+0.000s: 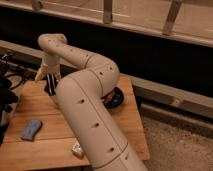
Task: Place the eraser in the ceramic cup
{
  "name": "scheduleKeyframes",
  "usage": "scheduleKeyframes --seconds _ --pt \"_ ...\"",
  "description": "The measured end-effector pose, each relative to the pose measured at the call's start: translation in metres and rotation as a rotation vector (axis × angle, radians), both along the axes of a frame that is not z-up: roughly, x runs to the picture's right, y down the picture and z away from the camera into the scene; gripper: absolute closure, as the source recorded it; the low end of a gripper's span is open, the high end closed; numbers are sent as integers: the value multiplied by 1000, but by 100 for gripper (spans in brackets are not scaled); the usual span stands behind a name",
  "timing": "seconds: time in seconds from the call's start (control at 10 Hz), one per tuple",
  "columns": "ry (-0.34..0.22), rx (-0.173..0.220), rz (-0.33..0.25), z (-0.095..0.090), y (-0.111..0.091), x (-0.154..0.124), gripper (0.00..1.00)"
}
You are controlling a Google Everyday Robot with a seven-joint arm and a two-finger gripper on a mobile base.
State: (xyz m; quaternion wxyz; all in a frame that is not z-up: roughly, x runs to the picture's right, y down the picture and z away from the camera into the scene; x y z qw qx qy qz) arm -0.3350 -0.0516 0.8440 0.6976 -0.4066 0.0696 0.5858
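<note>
End effector (50, 84) is hanging low over the far-left part of the wooden desk (55, 135), dark fingers pointing down, probably lining up for a pick. Blue eraser (31, 129), flat and rounded, soft-looking, is lying well nearer the camera than the end effector and slightly to its left, untouched, so pickup isn't done yet. Ceramic cup I can't make out; a dark round dish (114, 98) is sitting to its right, partly hidden by the smooth cream arm (92, 115).

No readable text, label, brand, number or sign anywhere. Pincer (50, 86) hangs over far left part of table (47, 150); nothing legible on it, on arm, or on items around it.
</note>
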Motion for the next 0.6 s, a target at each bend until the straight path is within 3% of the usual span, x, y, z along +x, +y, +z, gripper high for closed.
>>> scheduleKeyframes --seconds 0.2,0.6 --pt "-11 47 14 -10 -13 -2 20" --pt "12 239 115 -59 -70 15 20"
